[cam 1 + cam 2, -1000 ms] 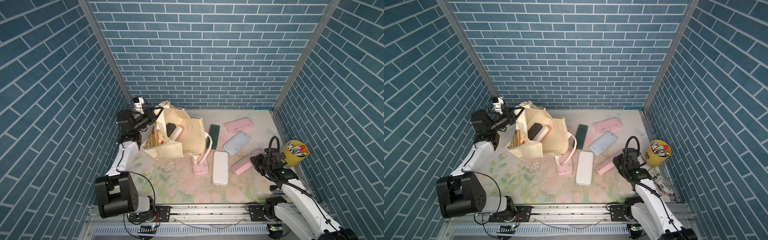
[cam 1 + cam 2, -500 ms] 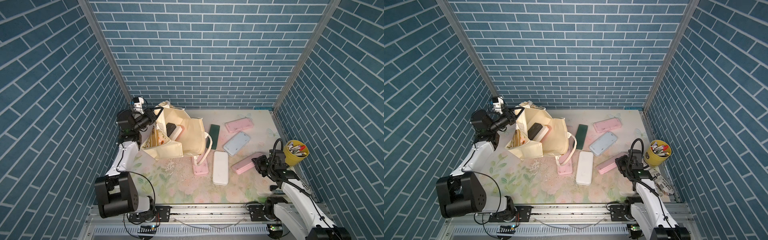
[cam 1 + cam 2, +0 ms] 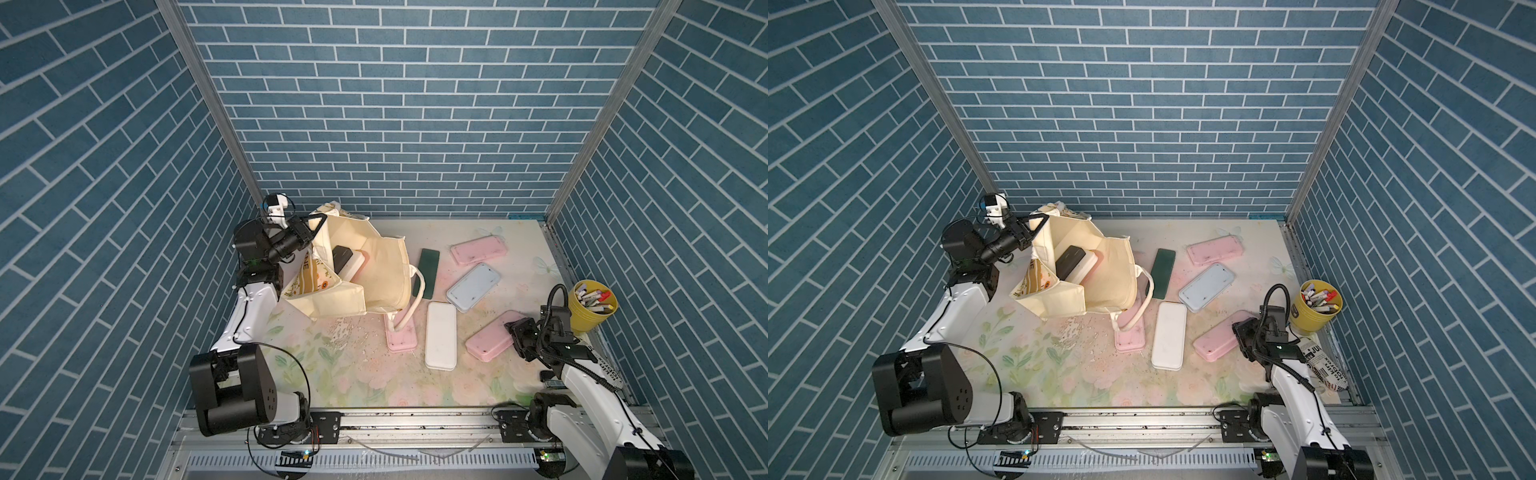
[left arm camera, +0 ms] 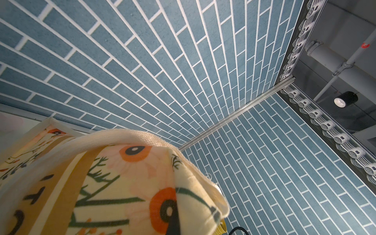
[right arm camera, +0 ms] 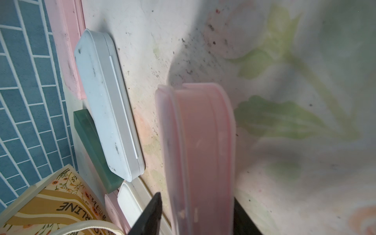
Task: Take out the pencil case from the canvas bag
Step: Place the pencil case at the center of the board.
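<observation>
The canvas bag (image 3: 374, 270), a dark case (image 3: 341, 257) still inside, slumps at the table's (image 3: 332, 374) far left corner with its rim clenched by the left gripper (image 3: 318, 224), while near the right edge the right gripper's (image 3: 515, 338) parted jaws straddle a pink pencil case (image 3: 486, 343) and could drag it on retreat

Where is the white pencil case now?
In both top views the white pencil case lies on the table, between a pink case under the canvas bag's strap and another pink case at the right end effector.
</observation>
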`<state>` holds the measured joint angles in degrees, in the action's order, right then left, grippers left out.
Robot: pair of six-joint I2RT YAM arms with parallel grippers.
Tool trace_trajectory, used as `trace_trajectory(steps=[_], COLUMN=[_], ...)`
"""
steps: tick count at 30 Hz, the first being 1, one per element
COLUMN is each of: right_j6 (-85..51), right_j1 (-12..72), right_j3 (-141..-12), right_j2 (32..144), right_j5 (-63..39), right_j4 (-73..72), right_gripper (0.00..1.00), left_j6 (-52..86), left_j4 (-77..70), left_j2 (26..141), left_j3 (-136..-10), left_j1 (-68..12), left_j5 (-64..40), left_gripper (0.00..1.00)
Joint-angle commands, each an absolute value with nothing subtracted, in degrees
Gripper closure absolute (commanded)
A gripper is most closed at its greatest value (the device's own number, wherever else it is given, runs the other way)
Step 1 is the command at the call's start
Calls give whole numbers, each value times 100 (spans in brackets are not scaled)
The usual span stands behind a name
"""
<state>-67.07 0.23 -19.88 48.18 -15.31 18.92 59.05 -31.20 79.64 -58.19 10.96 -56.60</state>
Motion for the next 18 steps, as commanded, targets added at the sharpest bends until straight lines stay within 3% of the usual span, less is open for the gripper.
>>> trace_trajectory(steps=[1, 18], right_j6=[-6785, -6822], right_j1=[-26, -43], right_j3=[-1785, -1990], right_j2=[4723, 5357], right_j5=[-1556, -1681], right_j4=[2068, 1615], right_gripper=[46, 33], left_j6=[5915, 5920], left_j4=[-3797, -3806], left_j2=[7863, 7840], left_j3=[-5871, -5882], left_j1=[1120, 1114], left_j5=[-5722, -5739], left_gripper=[98, 98])
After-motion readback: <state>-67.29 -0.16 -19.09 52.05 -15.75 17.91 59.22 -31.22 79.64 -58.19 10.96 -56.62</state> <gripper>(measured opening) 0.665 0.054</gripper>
